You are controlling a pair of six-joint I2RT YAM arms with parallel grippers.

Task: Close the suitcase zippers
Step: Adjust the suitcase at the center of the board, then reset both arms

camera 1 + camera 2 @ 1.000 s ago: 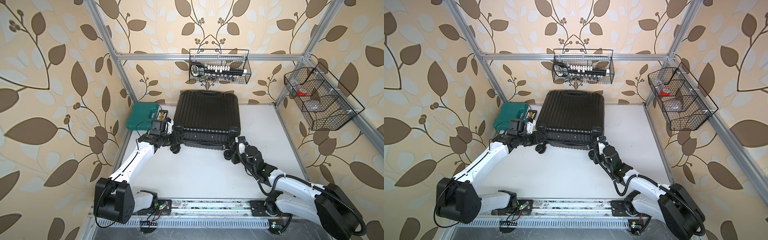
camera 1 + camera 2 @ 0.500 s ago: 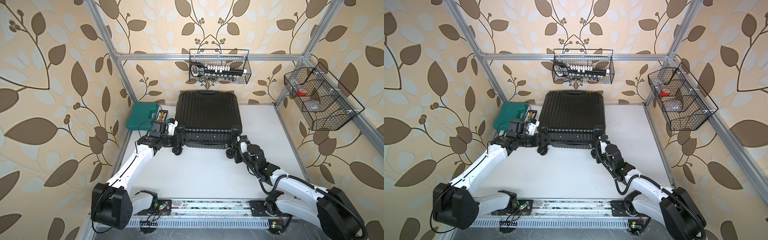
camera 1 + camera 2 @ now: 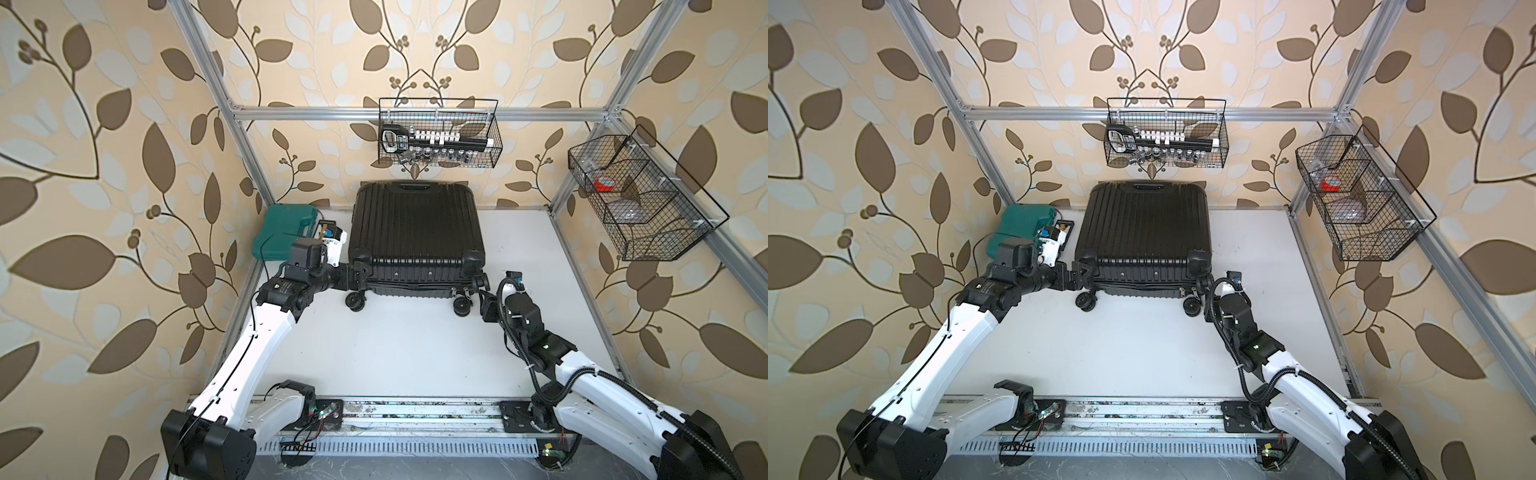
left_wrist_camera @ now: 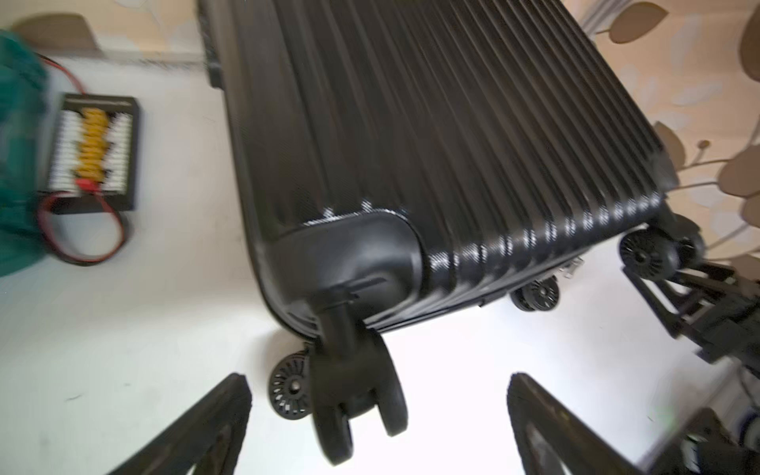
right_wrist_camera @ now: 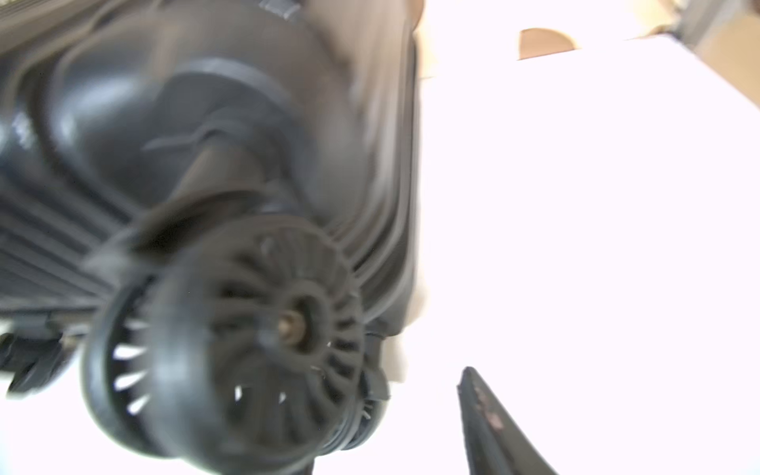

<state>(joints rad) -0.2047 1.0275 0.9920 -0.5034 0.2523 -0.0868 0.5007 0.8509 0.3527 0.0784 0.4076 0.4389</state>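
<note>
At the suitcase's lower-left corner in a top view, my left hand gapes empty; my right hand is half open; I cannot tell whether it is moving.

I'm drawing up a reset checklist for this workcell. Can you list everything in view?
suitcase: one, black, lying flat at the table's centre-back
tool case: one, teal, left of the suitcase
connector board: one, black with yellow plugs and a red wire, between tool case and suitcase
back basket: one, black wire, on the back rail
side basket: one, black wire, on the right wall
table: one, white
left gripper: black, open, at the suitcase's near left corner
right gripper: black, by its near right wheel
</note>
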